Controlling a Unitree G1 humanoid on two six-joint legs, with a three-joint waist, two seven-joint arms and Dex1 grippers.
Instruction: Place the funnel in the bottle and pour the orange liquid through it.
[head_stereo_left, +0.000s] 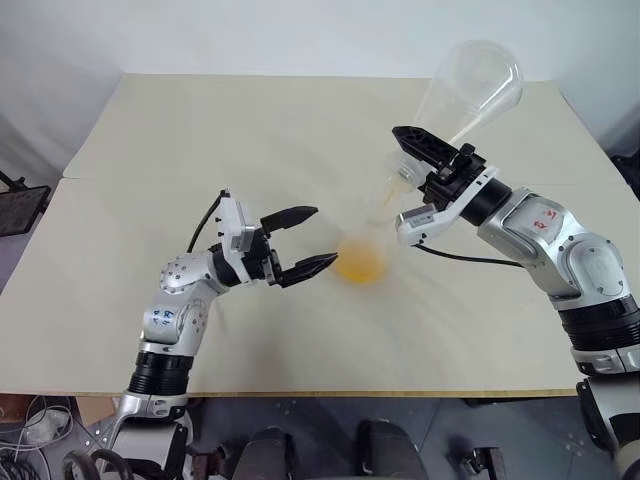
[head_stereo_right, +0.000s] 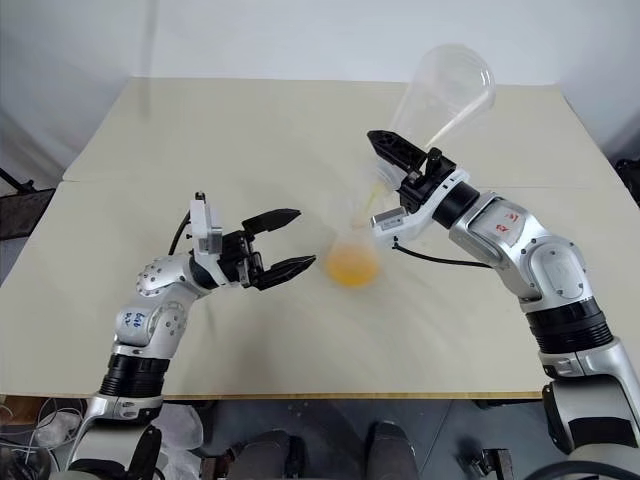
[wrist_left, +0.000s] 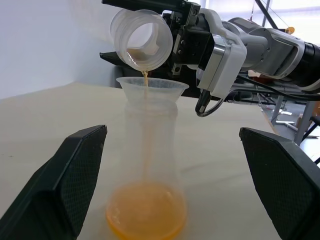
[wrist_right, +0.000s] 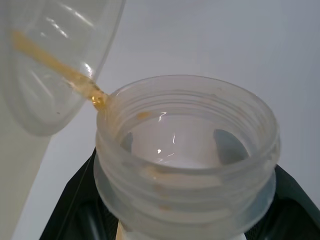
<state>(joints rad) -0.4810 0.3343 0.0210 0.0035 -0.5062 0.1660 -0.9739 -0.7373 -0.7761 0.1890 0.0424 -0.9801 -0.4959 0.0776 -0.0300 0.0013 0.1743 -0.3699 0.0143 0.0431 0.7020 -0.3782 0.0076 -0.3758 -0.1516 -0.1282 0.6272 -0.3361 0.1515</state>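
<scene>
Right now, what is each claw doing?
Left claw: open, empty, beside the bottle.
Right claw: closed on the big flask, tipping orange liquid into the funnel.

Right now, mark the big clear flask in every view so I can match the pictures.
Left eye view: the big flask, upper right, tilted bottom-up.
Right eye view: the big flask, upper right again.
Left wrist view: its round mouth, just above the funnel.
Right wrist view: its ribbed mouth, close up.
Shared landmark: the right gripper, clamped on its neck.
</scene>
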